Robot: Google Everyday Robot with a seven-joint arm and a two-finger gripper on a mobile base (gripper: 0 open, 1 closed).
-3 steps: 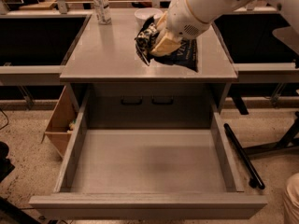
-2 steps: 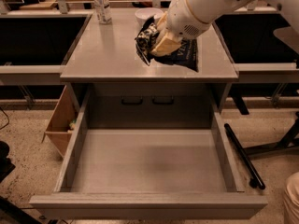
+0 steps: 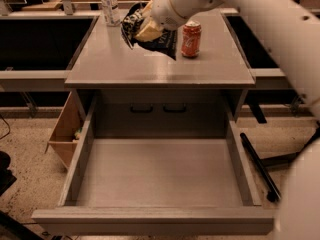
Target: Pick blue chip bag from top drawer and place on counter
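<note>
The blue chip bag [image 3: 161,42], dark navy and crumpled, hangs at the back of the grey counter [image 3: 160,69], its lower edge on or just above the surface. My gripper [image 3: 145,30] is shut on the bag's upper left part, and its tan fingers [image 3: 149,33] press the foil. The white arm reaches in from the upper right. The top drawer [image 3: 160,176] stands pulled fully out below the counter, and its flat grey bottom shows nothing in it.
A red soda can [image 3: 191,39] stands on the counter just right of the bag. A clear water bottle [image 3: 109,4] stands at the back left corner. A tan wooden box [image 3: 65,131] sits left of the drawer. A black bar [image 3: 260,166] lies on the floor to the right.
My gripper has carried the bag to the left and toward the back of the counter. The red soda can, hidden behind the arm before, now shows.
</note>
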